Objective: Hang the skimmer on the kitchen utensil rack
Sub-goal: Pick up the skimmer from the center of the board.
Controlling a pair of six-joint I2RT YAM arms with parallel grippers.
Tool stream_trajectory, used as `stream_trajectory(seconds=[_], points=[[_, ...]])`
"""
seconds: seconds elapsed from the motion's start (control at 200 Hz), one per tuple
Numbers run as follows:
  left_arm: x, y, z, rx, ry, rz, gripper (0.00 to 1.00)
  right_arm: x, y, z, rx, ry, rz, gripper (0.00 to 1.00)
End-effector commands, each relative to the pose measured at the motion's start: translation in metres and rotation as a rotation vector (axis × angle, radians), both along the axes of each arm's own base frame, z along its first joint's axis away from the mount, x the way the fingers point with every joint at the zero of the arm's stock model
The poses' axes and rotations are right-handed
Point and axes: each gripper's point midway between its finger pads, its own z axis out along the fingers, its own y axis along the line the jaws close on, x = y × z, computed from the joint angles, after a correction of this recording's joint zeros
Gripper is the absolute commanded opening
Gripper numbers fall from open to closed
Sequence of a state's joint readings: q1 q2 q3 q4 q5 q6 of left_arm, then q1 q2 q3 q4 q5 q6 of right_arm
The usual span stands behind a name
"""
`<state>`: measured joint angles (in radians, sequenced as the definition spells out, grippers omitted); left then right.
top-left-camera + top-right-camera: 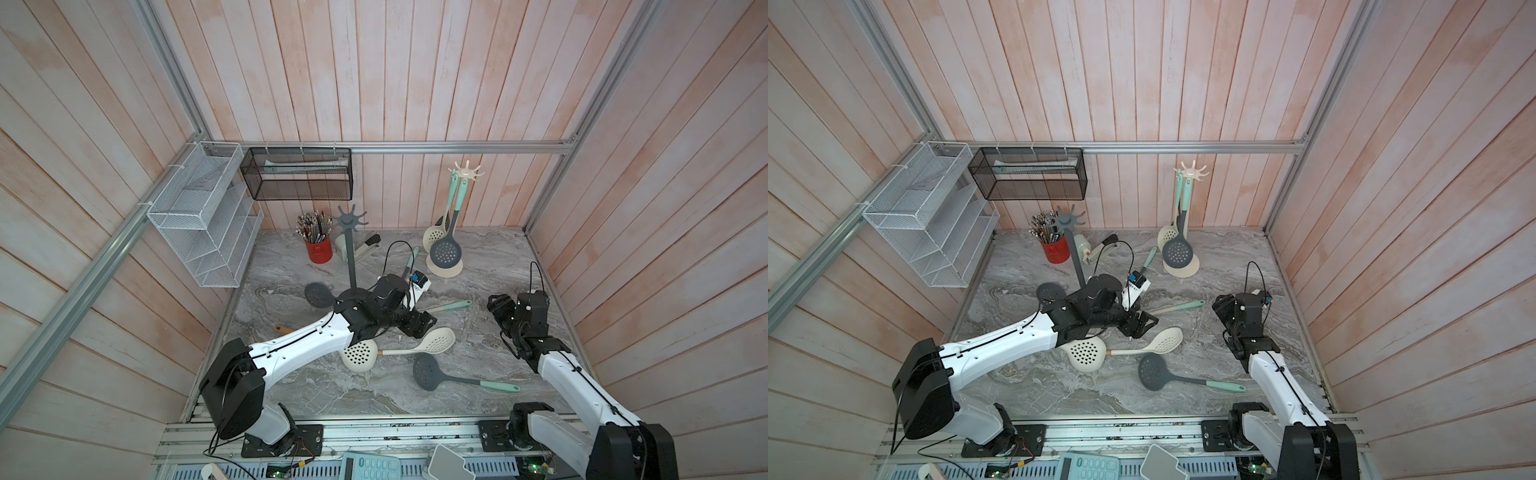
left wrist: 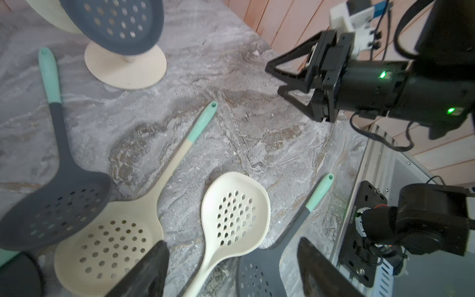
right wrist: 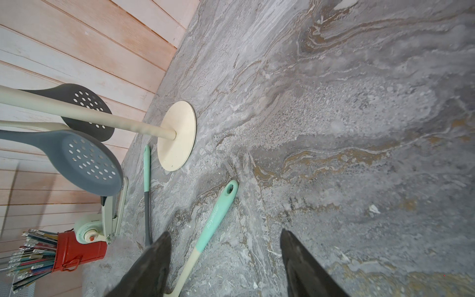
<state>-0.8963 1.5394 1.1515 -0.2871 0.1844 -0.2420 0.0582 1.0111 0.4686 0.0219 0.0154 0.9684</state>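
Several skimmers lie on the marble table. My left gripper (image 1: 424, 326) (image 2: 232, 243) hovers well above a cream skimmer (image 1: 436, 340) (image 2: 235, 213). Its jaws are open, and nothing is between the fingers. A larger cream skimmer (image 1: 359, 355) with a mint handle end (image 1: 453, 306) lies partly under the left arm. At the right, my right gripper (image 1: 496, 305) (image 3: 226, 232) is open and holds nothing. A grey utensil rack (image 1: 352, 220) stands with bare hooks. A cream utensil rack (image 1: 467, 170) has skimmers hanging on it.
Three dark skimmers lie flat: a dark skimmer near the front (image 1: 428, 372), one in the middle towards the back and a dark skimmer by the grey rack's base (image 1: 318, 295). A red pencil tin (image 1: 319, 249) and a stapler (image 1: 365, 247) stand at the back. Wire baskets (image 1: 208, 216) hang on the left wall.
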Motion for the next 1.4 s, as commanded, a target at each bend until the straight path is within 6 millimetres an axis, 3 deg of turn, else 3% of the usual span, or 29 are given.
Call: stream_trajectory(seconds=[0.0, 0.15, 0.2, 0.22, 0.27, 0.56, 0.78, 1.025, 1.185, 1.395], points=[[-0.004, 0.01, -0.026, 0.089, 0.117, 0.103, 0.76, -0.002, -0.004, -0.001, -0.035, 0.005, 0.002, 0.68], [-0.021, 0.015, -0.054, 0.166, 0.207, 0.133, 0.71, -0.002, 0.0, -0.003, -0.027, -0.002, 0.02, 0.68], [-0.022, 0.018, -0.058, 0.186, 0.225, 0.147, 0.7, -0.003, 0.001, -0.005, -0.021, 0.0, 0.026, 0.68], [-0.035, 0.012, -0.061, 0.2, 0.231, 0.12, 0.69, -0.003, 0.002, -0.007, -0.018, 0.004, 0.029, 0.68], [-0.042, 0.012, -0.065, 0.218, 0.248, 0.116, 0.68, -0.003, 0.003, -0.009, -0.015, 0.007, 0.034, 0.68], [-0.07, 0.009, -0.09, 0.309, 0.342, 0.127, 0.61, -0.008, 0.007, -0.017, -0.003, 0.008, 0.059, 0.68], [-0.08, 0.01, -0.114, 0.36, 0.424, 0.157, 0.45, -0.009, 0.009, -0.01, 0.014, -0.013, 0.06, 0.68], [-0.082, -0.001, -0.123, 0.315, 0.457, 0.151, 0.32, -0.009, 0.007, 0.011, 0.01, -0.051, 0.048, 0.68], [-0.083, -0.007, -0.125, 0.282, 0.477, 0.125, 0.18, -0.009, 0.003, 0.038, 0.005, -0.108, 0.028, 0.68], [-0.07, 0.002, -0.116, 0.18, 0.512, 0.148, 0.05, -0.015, -0.006, 0.076, -0.055, -0.182, 0.002, 0.69]])
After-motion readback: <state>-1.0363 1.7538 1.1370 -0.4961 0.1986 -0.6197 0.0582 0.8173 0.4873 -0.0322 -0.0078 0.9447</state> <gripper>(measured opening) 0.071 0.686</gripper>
